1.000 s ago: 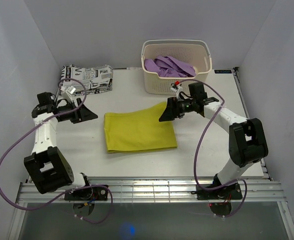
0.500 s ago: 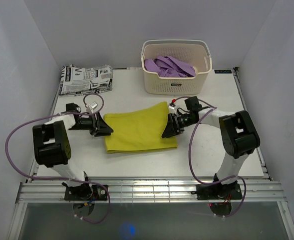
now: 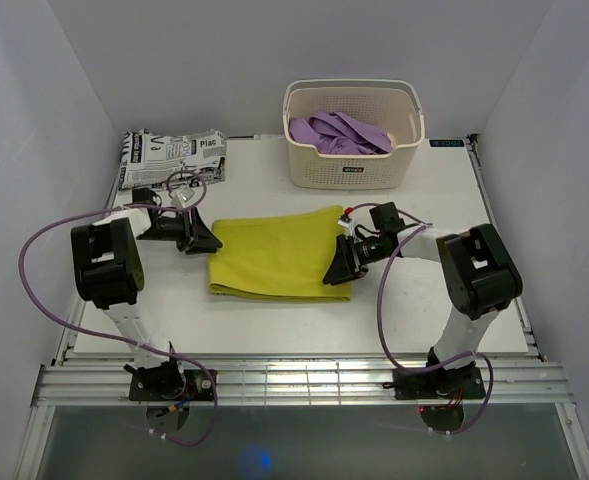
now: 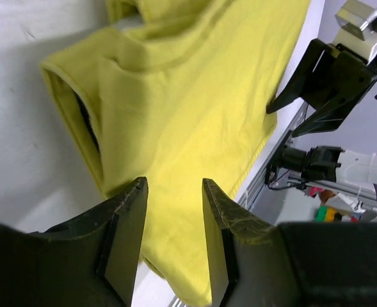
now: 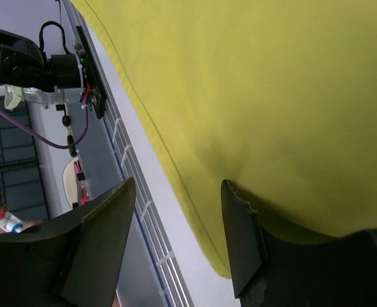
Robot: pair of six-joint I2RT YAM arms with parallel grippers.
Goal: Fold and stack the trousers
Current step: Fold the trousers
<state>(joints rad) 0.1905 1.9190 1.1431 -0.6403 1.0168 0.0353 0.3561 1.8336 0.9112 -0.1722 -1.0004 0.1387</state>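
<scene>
Only writing I can actually read is "Plac" on the newspaper-print garment (image 3: 171, 158), folded at the back left of the table (image 3: 424, 190). The white basket (image 3: 354, 175) has a small dark label (image 3: 351, 170) on its front wall, too tiny to make out. The trousers (image 3: 279, 258) lie folded into a flat yellow rectangle mid-table, in front of the basket and clear of it. The top view is the only one showing the basket with the purple garment (image 3: 336, 133) heaped inside. The left wrist view adds a dark stripe (image 4: 86, 121) tucked inside the folded edge of the cloth, and it looks straight across to the other arm's black fingers. The right wrist view gets the slatted rail (image 5: 150, 211) along the table's near edge plus a purple cable (image 5: 28, 125). The left gripper (image 3: 206, 241) sits at the trousers' left edge, its fingers (image 4: 124, 236) partway apart with yellow cloth showing in the gap. The right gripper (image 3: 336, 270) is low on the right edge, gap a bit wider, and the cloth lies beneath the fingers with one finger's shadow on it. Honestly can't tell whether either one has a real pinch on the fabric.
</scene>
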